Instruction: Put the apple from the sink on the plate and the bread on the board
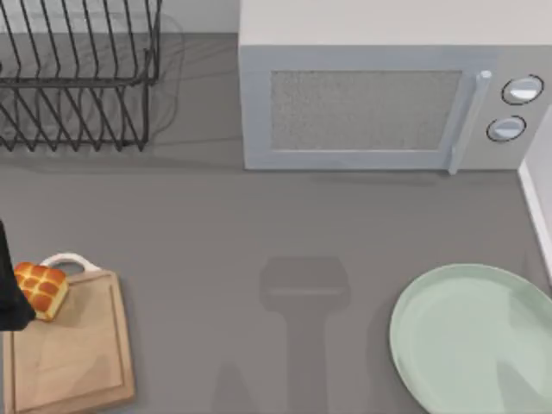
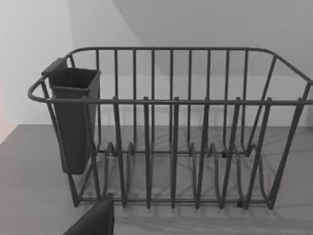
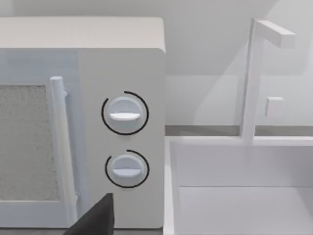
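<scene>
The bread [image 1: 40, 289], a golden grid-scored bun, sits at the far left corner of the wooden board [image 1: 78, 345], beside its white loop handle [image 1: 69, 260]. A dark part of my left gripper [image 1: 10, 297] lies at the top view's left edge, right against the bun's left side. The left wrist view looks at the dish rack, with a dark piece of that gripper [image 2: 93, 220] low in the picture. The mint-green plate [image 1: 474, 341] lies bare at the front right. The apple is out of view. My right gripper [image 3: 93, 218] faces the microwave and the white sink [image 3: 234, 196].
A black wire dish rack [image 1: 78, 78] with a cutlery cup [image 2: 73, 117] stands at the back left. The microwave [image 1: 379, 95] fills the back middle and right. The sink's rim [image 1: 536, 203] and a white faucet [image 3: 254, 73] are at the right.
</scene>
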`<state>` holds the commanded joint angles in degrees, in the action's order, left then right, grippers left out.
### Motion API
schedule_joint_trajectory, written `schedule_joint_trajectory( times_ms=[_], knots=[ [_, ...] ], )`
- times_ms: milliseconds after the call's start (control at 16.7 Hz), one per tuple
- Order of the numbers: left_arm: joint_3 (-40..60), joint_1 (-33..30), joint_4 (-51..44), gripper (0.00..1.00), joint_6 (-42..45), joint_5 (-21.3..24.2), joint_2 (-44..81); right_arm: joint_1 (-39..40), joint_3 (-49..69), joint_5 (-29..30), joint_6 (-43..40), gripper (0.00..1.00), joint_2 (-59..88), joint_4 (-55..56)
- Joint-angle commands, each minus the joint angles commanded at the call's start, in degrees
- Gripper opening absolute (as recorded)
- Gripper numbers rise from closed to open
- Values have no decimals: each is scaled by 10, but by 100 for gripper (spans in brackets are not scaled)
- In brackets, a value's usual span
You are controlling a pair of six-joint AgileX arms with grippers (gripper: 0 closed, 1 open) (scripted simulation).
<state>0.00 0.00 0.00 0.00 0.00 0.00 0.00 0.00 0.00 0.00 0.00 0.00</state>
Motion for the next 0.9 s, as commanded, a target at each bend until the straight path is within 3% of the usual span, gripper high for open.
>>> schedule_joint_trajectory(
  times_ms=[480, 900],
  knots=[
    [0, 0, 0, 100, 0, 0, 0, -13, 52, 0, -13, 100, 60, -38],
    [0, 0, 0, 100, 0, 0, 0, -71, 281, 0, -68, 100, 376, -204]
  ],
)
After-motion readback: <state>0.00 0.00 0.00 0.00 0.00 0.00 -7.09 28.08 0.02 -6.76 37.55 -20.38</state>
